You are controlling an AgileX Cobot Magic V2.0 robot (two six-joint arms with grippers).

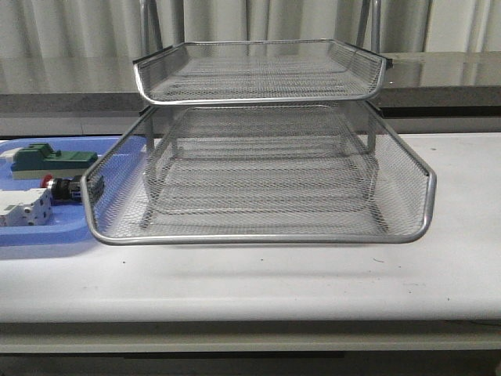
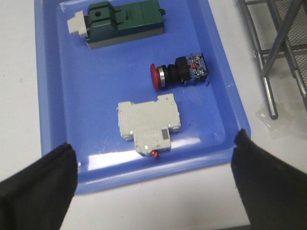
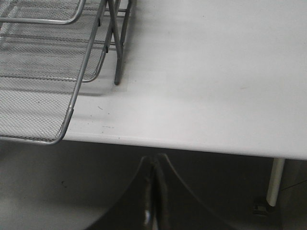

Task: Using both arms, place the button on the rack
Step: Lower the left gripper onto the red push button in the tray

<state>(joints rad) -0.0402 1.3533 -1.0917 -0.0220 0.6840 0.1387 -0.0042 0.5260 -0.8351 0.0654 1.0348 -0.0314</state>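
2 trays of silver mesh make up the rack (image 1: pixel 258 168), hogging the middle of the worktop (image 1: pixel 462 258). Next down, the blue tray (image 2: pixel 67 96) at the worktop's left edge, with the button (image 2: pixel 178 72) lying on its side near that tray's rack-side rim, red head pointing away from the rack. Left gripper (image 2: pixel 153 184) hangs spread wide, holding nothing; right gripper (image 3: pixel 154 191) is pinched closed, off the front edge. I'd drop straight onto the black body. Plenty of room right.
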